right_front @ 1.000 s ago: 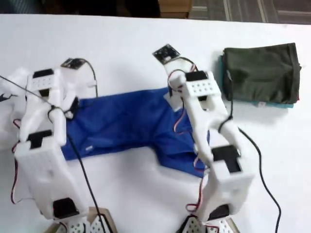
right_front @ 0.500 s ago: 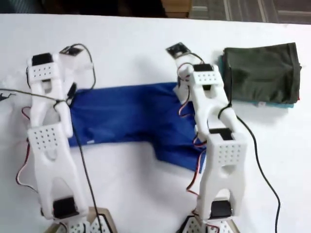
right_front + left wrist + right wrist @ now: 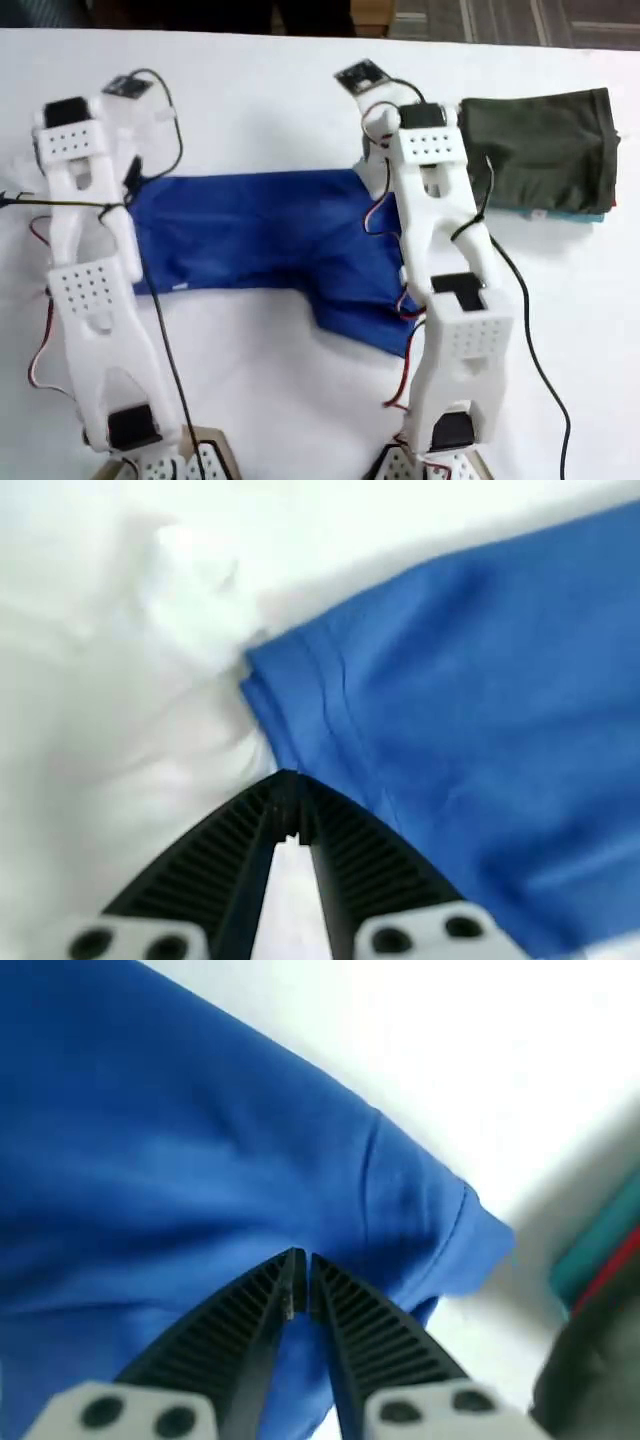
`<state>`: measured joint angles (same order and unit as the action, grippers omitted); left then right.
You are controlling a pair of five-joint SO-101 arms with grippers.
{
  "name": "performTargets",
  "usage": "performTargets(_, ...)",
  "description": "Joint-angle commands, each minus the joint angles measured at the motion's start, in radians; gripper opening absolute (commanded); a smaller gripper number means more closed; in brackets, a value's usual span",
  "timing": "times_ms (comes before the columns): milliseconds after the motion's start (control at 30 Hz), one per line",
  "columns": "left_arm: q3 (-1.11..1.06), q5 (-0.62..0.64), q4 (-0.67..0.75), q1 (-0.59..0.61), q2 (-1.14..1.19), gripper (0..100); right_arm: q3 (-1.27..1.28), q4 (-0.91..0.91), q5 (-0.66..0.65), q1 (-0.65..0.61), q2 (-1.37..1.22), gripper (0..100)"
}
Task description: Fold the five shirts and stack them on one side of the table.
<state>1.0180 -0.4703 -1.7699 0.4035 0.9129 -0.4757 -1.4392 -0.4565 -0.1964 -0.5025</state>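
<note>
A blue shirt [image 3: 260, 235] lies spread across the middle of the white table [image 3: 260, 90], one part trailing toward the near right. My left gripper [image 3: 133, 178] sits at the shirt's far left corner, shut on the hem of the blue shirt [image 3: 420, 680], as the left wrist view of the gripper [image 3: 290, 780] shows. At the far right corner my right gripper [image 3: 370, 180] is shut on the cloth; its tips [image 3: 300, 1260] pinch the blue shirt [image 3: 150, 1140]. A stack of folded shirts [image 3: 540, 150], dark green on top, rests at the far right.
Teal and red edges of the stack [image 3: 600, 1280] lie close beside the right gripper. Cables hang from both arms over the table. Bare tabletop stretches along the far side and between the arm bases.
Both arms have stretched toward the far side of the table, pulling the shirt's far edge with them. The blue shirt now lies flatter and wider.
</note>
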Motion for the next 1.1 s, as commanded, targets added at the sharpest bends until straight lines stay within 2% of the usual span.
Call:
performTargets(0, -0.171, -0.003, -0.021, 0.005, -0.272, 3, -0.041, -0.09, 0.005, -0.027, 0.162, 1.9)
performTargets(167, -0.535, -0.029, 0.0, -0.015, -0.522, 3, -0.04, -0.229, -0.003, -0.074, 0.305, 1.9)
performTargets(233, -0.704, -0.043, 0.051, -0.029, -0.614, 3, -0.002, -0.246, -0.003, -0.09, 0.358, 1.9)
performTargets(367, -1.061, -0.049, 0.258, -0.034, -0.801, 3, 0.198, -0.203, -0.005, -0.117, 0.469, 1.9)
performTargets(500, -1.353, -0.043, 0.465, -0.041, -0.933, 3, 0.489, -0.047, -0.005, -0.117, 0.579, 1.9)
performTargets(667, -1.514, -0.041, 0.62, -0.04, -0.973, 3, 0.844, 0.165, -0.005, -0.119, 0.691, 1.9)
performTargets(867, -1.636, -0.041, 0.758, -0.038, -0.973, 3, 1.117, 0.394, -0.005, -0.125, 0.719, 1.9)
performTargets(933, -1.667, -0.041, 0.798, -0.038, -0.973, 3, 1.166, 0.417, -0.005, -0.157, 0.719, 1.9)
performTargets(1067, -1.73, -0.043, 0.913, -0.038, -0.973, 3, 1.221, 0.417, -0.005, -0.303, 0.728, 1.9)
